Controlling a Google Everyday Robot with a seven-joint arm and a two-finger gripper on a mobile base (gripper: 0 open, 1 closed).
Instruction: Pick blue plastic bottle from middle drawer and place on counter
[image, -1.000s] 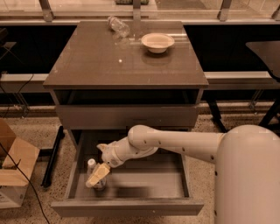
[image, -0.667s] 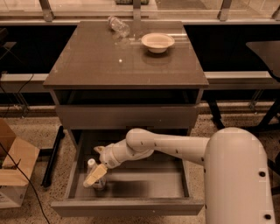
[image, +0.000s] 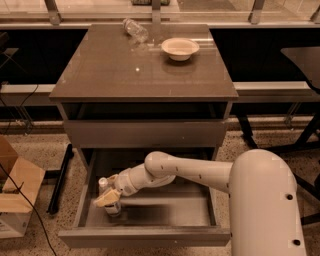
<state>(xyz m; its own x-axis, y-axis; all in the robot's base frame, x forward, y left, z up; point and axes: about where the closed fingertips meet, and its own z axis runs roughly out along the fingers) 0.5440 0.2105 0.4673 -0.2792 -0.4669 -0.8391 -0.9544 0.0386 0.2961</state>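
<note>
The glossy brown-grey square counter (image: 115, 75) fills the upper frame, where the bottle must end up. Below it the wide grey middle drawer (image: 170, 210) stands pulled out so the arm can reach in. The pale gripper (image: 107, 198) sits at lower left against the small white-capped blue plastic bottle (image: 113, 207), upright there. Whether the jaws grip it, I cannot tell.

I see counter (image: 125, 75) glossy, light glinting. Middle drawer (image: 165, 210) interior matt grey. Gripper (image: 107, 199), low at drawer's left by blue plastic bottle (image: 113, 208), matt tan; bottle clear plastic. Arm shell (image: 195, 170) smooth white. Cardboard box (image: 17, 195) matt.
</note>
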